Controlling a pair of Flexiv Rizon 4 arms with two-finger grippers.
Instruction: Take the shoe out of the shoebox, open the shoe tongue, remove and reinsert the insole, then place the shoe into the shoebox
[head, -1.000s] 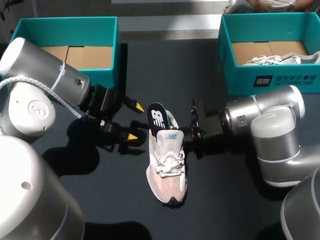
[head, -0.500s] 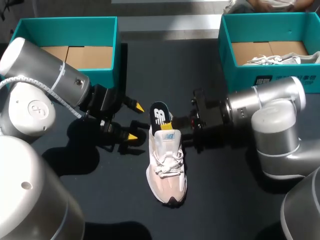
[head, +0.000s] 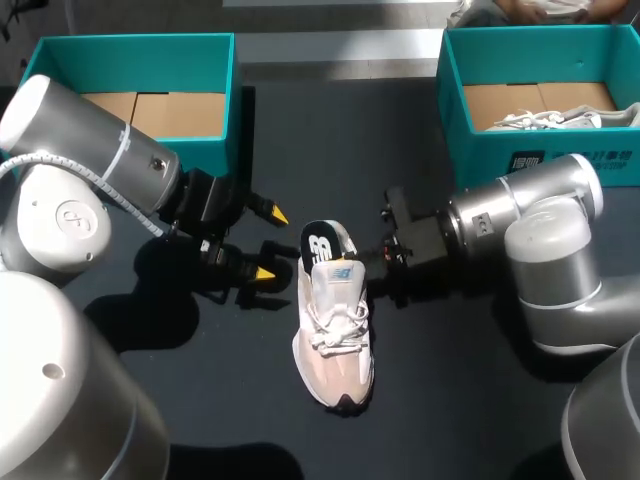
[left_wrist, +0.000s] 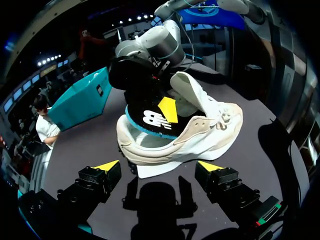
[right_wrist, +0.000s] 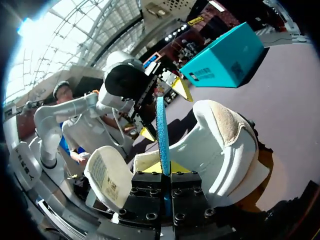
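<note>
A pale pink and white shoe (head: 335, 335) lies on the dark table, toe toward me. Its dark insole (head: 321, 243) with a white logo stands partly out of the heel opening. My right gripper (head: 368, 256) is at the shoe's heel from the right, shut on the insole. In the right wrist view the insole's blue edge (right_wrist: 161, 130) runs upright between the fingers of my right gripper (right_wrist: 163, 175), with the tongue (right_wrist: 107, 180) on one side and the heel (right_wrist: 230, 145) on the other. My left gripper (head: 265, 242) is open just left of the shoe. In its own view the left gripper (left_wrist: 159, 167) faces the shoe's side (left_wrist: 190, 140) without touching it.
An empty teal shoebox (head: 232, 90) stands at the back left. A second teal shoebox (head: 452, 110) at the back right holds another white shoe (head: 560, 118). Bare dark table lies in front of and around the shoe.
The insole has sunk lower into the shoe's heel opening. The right gripper shifted slightly at the heel and stays on the insole. The left arm has not moved.
</note>
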